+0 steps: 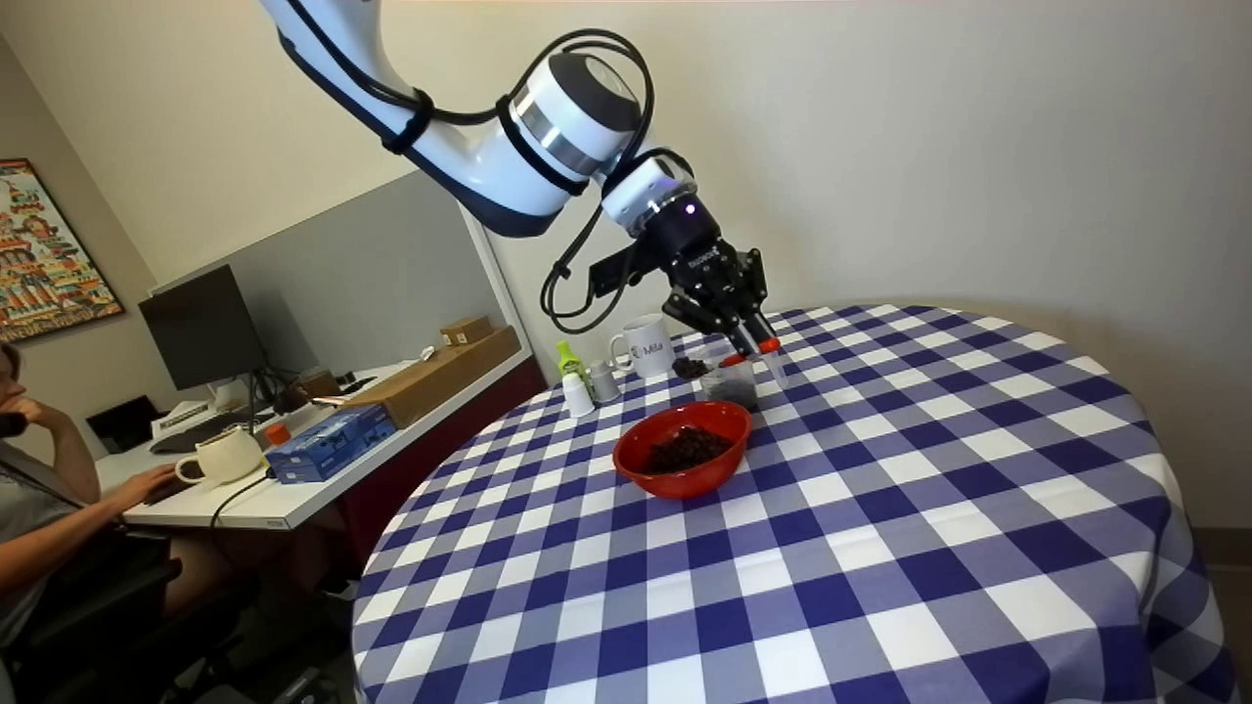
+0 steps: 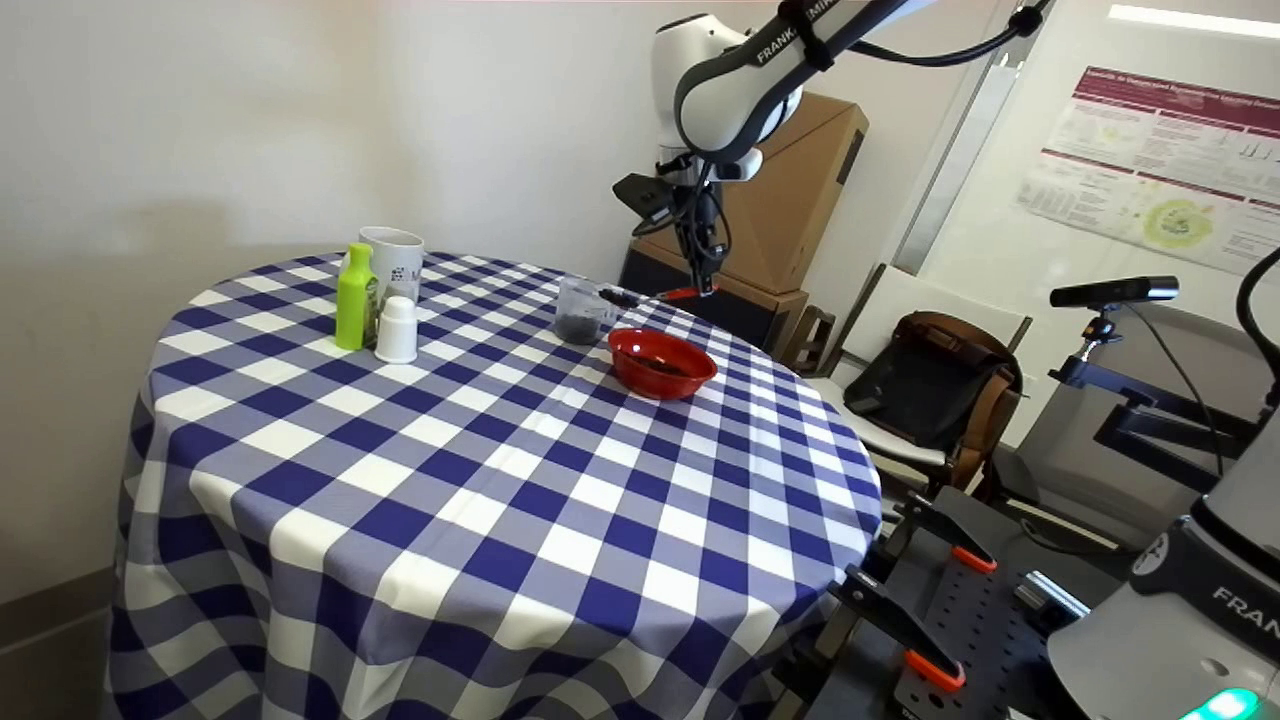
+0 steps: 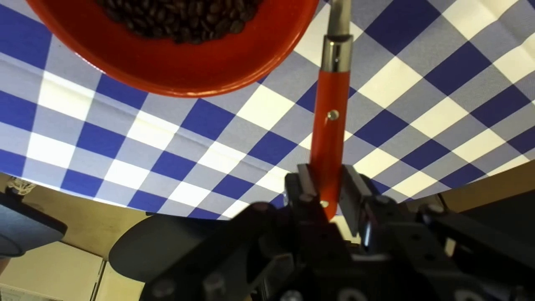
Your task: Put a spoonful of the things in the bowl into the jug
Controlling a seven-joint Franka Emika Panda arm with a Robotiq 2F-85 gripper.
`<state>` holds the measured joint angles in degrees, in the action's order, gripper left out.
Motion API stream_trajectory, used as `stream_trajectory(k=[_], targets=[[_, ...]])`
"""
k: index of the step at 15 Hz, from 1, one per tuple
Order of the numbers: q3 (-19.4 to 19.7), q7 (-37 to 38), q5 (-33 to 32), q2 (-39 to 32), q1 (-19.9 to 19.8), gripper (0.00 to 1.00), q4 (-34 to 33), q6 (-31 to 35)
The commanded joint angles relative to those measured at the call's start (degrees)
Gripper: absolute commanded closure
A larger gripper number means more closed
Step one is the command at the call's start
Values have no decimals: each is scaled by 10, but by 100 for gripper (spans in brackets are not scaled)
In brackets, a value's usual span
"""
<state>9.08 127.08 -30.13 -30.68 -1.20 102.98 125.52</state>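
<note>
The red bowl (image 1: 690, 482), round, shallow and glossy, stands on a checked cloth (image 2: 480, 520) of blue, grey-blue and white. In both exterior views a broad stretch of this cloth runs from the bowl to the near rounded edge; in an exterior view a pale wall (image 1: 978, 147) rises beyond the bowl, past the far edge. In the wrist view the cloth's edge runs behind the gripper (image 3: 327, 176), well apart from the bowl's rim.

Inside the bowl lie the dark bits (image 3: 184, 21), small, brownish-black and oval. Just beside the bowl stands the clear jug (image 2: 580, 303), see-through and darker in its lower part; whether the two touch cannot be told. A white mug (image 2: 393, 262), a bright green bottle (image 2: 352, 308) and a small white container (image 2: 397, 335) stand farther from the bowl than the jug does.

The arm (image 1: 499, 176) bends high above the bowl and slopes down, with the gripper past the bowl's far side. The fingers (image 3: 306, 179) are closed on the red, riveted handle of the spoon (image 3: 330, 138). The spoon's head, near the jug and farther back than the bowl, bears a clump (image 1: 691, 368) of dark bits; whether it is over the jug's mouth cannot be told.
</note>
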Motion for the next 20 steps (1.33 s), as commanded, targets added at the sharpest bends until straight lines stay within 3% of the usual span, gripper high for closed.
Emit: stream_trajectory(k=[1,14,20], targets=[[9,-31,35,-26,11,95,-50,-38],[13,-34,79,-118,16,95,-231,-131],[32,-14,60,-148,30,95,-261,-123]])
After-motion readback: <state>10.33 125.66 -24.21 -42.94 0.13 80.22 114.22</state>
